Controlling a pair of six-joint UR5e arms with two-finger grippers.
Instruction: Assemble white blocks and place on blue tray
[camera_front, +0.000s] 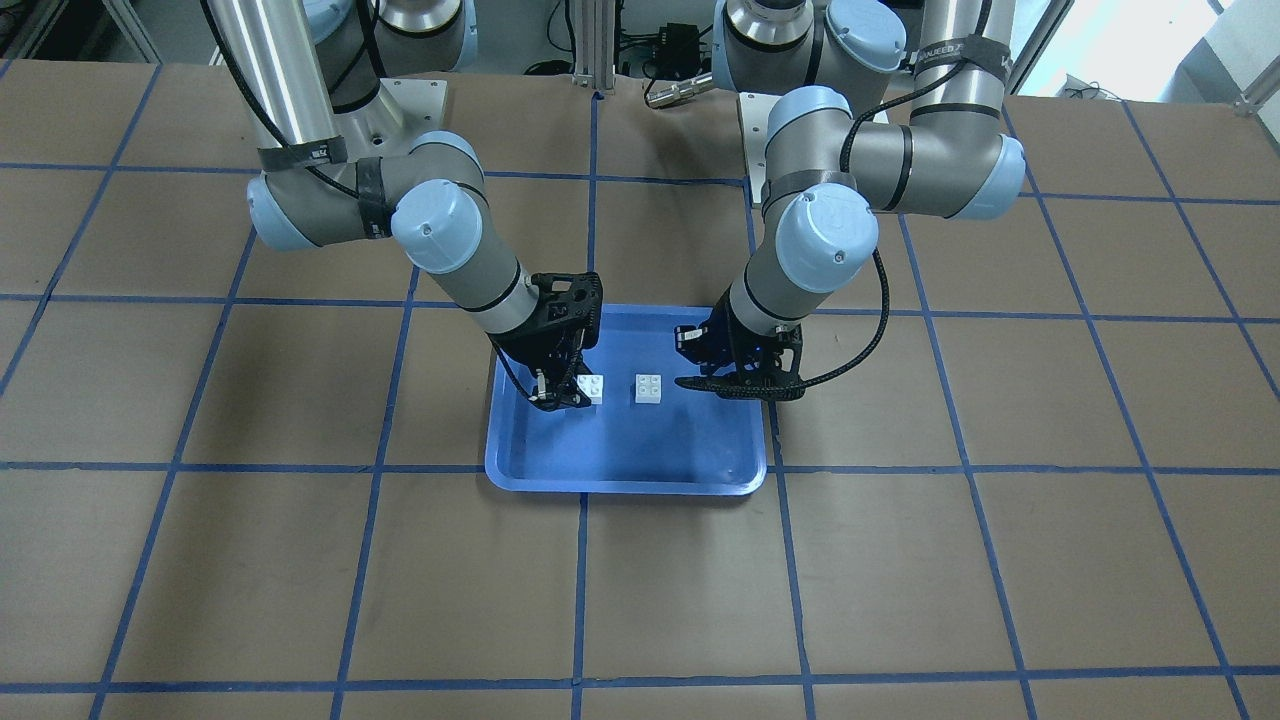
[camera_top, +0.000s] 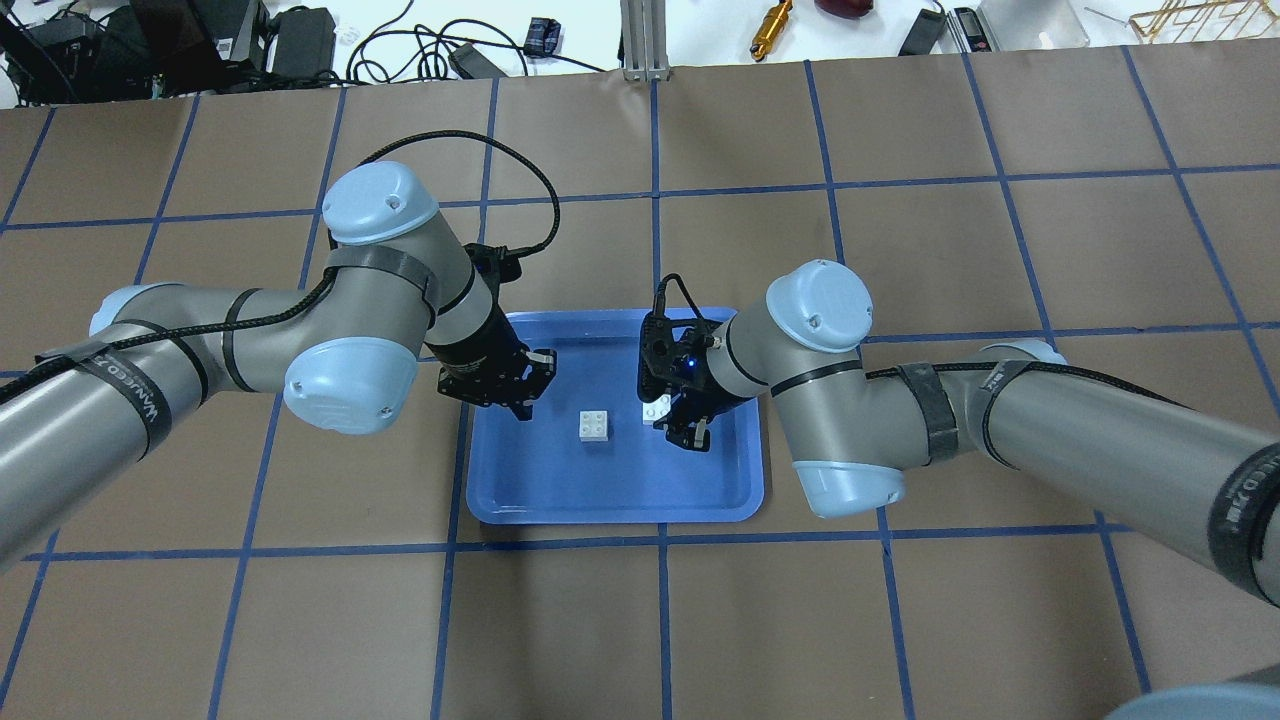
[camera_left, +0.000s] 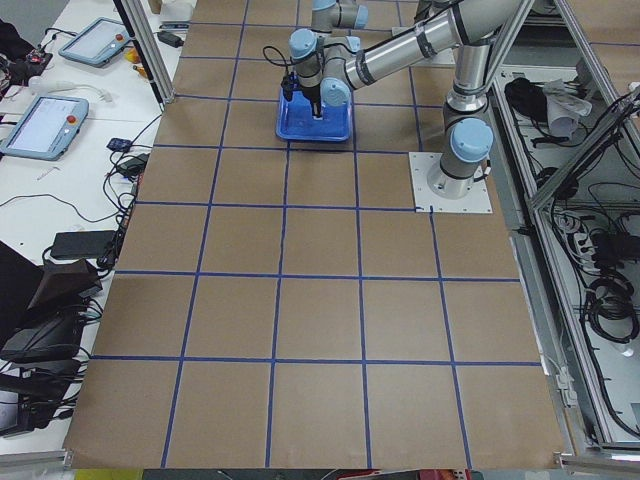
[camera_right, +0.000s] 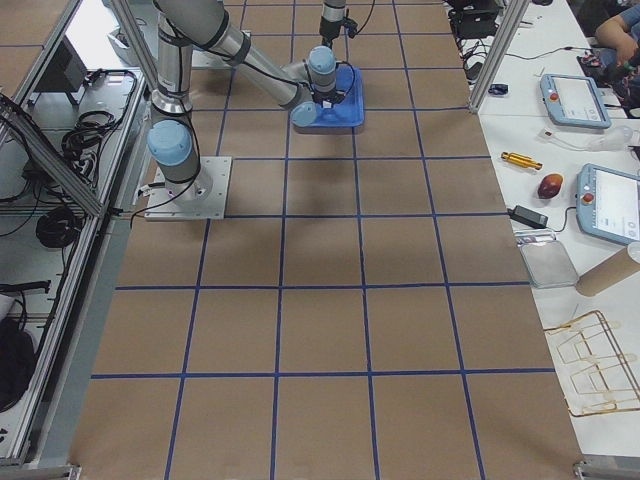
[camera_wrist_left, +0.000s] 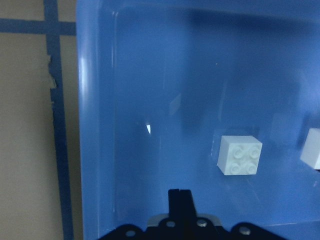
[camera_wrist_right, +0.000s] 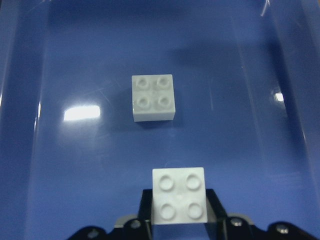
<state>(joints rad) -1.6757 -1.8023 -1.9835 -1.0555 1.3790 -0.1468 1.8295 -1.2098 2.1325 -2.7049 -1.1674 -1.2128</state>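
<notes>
The blue tray (camera_front: 620, 450) lies at the table's middle, also in the overhead view (camera_top: 610, 490). One white block (camera_front: 648, 388) sits loose on its floor, studs up (camera_top: 595, 426) (camera_wrist_left: 240, 155) (camera_wrist_right: 153, 97). My right gripper (camera_front: 560, 398) (camera_top: 685, 435) is shut on the second white block (camera_front: 590, 388) (camera_top: 657, 408) (camera_wrist_right: 179, 197), studs up, low over the tray a short way from the loose one. My left gripper (camera_front: 705, 384) (camera_top: 522, 405) (camera_wrist_left: 179, 197) is shut and empty over the tray's other side, apart from the loose block.
Brown table cover with a blue tape grid (camera_front: 580, 600) surrounds the tray. The tray rim (camera_wrist_left: 95, 125) is close to my left gripper. Cables and tools lie past the table's far edge (camera_top: 770, 20).
</notes>
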